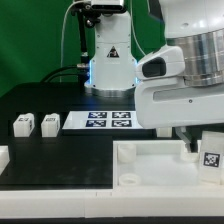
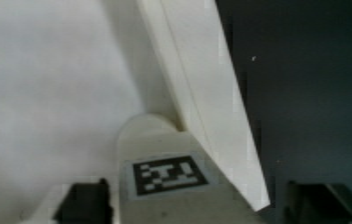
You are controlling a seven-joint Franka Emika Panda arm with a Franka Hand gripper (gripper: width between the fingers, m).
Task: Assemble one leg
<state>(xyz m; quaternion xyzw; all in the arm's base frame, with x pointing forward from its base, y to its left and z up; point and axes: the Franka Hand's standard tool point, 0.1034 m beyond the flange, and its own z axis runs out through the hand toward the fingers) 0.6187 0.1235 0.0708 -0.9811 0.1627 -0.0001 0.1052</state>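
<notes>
The leg [image 1: 211,157] sits between the closing gripper [image 1: 205,150] fingers, arm low over the tray [image 1: 150,160]; two spare legs [image 1: 23,124] lie well apart.

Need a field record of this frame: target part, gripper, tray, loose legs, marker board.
target part: leg with a marker on its face, between the fingers
gripper: gripper closing on the leg, over the tray's end at the exterior view's right
tray: big white tray in the foreground, round corner socket visible
loose legs: two on the black table at the exterior view's left, apart from the tray
marker board: marker board flat on the table behind the tray
leg seated in socket: cannot tell
</notes>
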